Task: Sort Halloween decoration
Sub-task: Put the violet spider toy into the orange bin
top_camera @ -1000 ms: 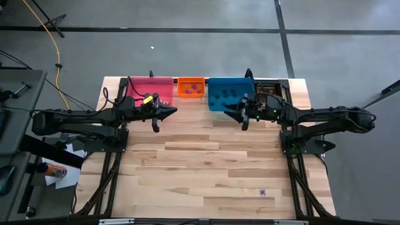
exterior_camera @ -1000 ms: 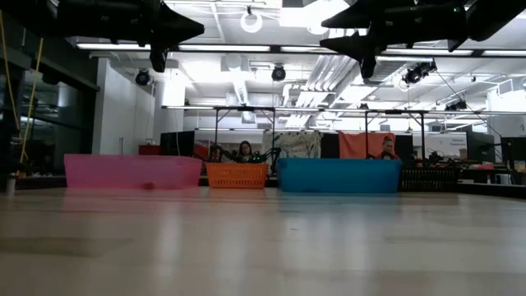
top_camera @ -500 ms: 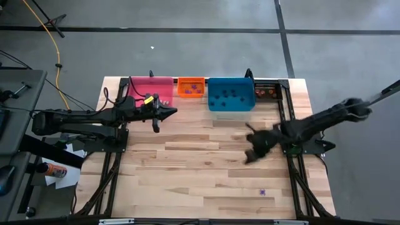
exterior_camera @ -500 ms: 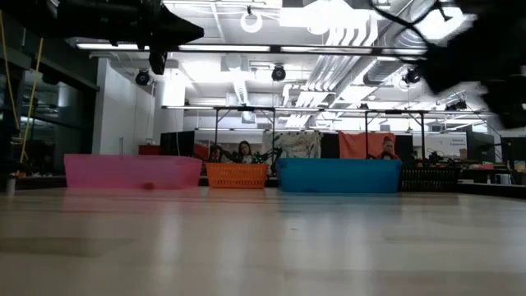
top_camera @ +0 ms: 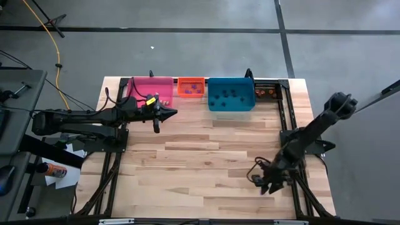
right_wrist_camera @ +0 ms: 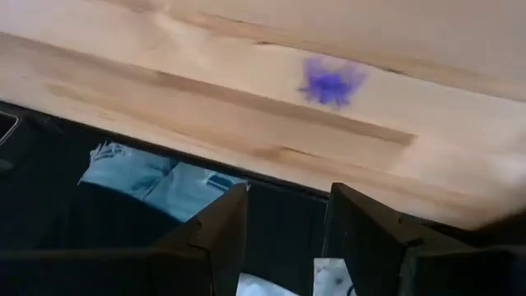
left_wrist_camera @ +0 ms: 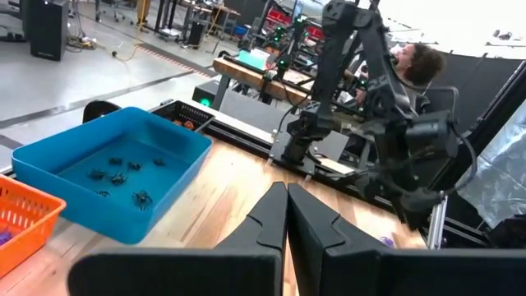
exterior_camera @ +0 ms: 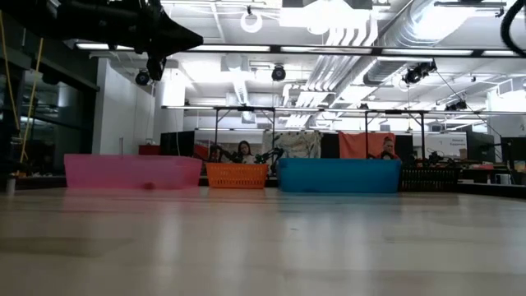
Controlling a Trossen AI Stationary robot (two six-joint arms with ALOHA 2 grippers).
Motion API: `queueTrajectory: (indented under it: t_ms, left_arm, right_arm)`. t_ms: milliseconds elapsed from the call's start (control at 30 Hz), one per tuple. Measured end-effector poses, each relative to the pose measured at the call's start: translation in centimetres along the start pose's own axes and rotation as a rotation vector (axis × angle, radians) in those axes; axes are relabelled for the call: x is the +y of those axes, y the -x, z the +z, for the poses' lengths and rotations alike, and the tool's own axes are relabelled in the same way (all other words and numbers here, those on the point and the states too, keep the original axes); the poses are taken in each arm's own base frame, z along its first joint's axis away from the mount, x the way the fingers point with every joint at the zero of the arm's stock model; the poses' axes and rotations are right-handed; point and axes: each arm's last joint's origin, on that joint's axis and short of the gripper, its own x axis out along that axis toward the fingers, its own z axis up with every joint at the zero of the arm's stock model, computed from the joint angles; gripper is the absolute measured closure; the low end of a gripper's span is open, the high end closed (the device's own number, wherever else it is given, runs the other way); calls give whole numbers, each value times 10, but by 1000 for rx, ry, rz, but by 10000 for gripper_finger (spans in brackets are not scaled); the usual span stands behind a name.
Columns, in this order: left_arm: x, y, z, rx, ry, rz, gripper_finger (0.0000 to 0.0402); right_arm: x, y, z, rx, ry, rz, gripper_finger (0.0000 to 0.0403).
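Note:
A small purple Halloween decoration [right_wrist_camera: 331,82] lies on the wooden table near its front right corner. My right gripper [top_camera: 264,185] hangs over it, open and slanting down, and its fingers [right_wrist_camera: 215,238] are clear of the trinket. In the high view the gripper covers the trinket. My left gripper [top_camera: 156,122] is shut and empty, held level above the table in front of the pink bin [top_camera: 152,87]. Black trinkets [left_wrist_camera: 123,168] lie in the blue bin [top_camera: 230,94], and purple ones lie in the orange bin [top_camera: 191,86].
Pink, orange, blue and black [top_camera: 265,90] bins stand in a row along the far edge. The table's front edge [right_wrist_camera: 246,177] is close beyond the purple trinket. People sit in the room behind the table [exterior_camera: 245,151]. The wide middle of the tabletop [top_camera: 200,156] is bare wood.
My right gripper has swung from above the blue bin toward the table's near right corner, sinking, rolling and tipping downward over the purple trinket. Its fingers have stayed open. My left gripper has kept still.

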Motion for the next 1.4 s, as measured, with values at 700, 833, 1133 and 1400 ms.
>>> queueTrajectory:
  t_ms: [700, 833, 1133, 1400]
  left_arm:
    - [0, 0, 0, -1, 0, 0, 401]
    - [0, 0, 0, -1, -1, 0, 401]
    - [0, 0, 1, -11, -1, -4, 401]
    - [-1, 0, 3, -32, -2, -12, 401]
  right_arm:
    - [-6, -49, 32, -124, -54, -206, 268]
    - [-9, -48, 34, -136, -12, -237, 344]
    - [-8, -32, 28, -173, 206, -166, 400]
    - [12, 18, 31, -400, 550, 90, 402]
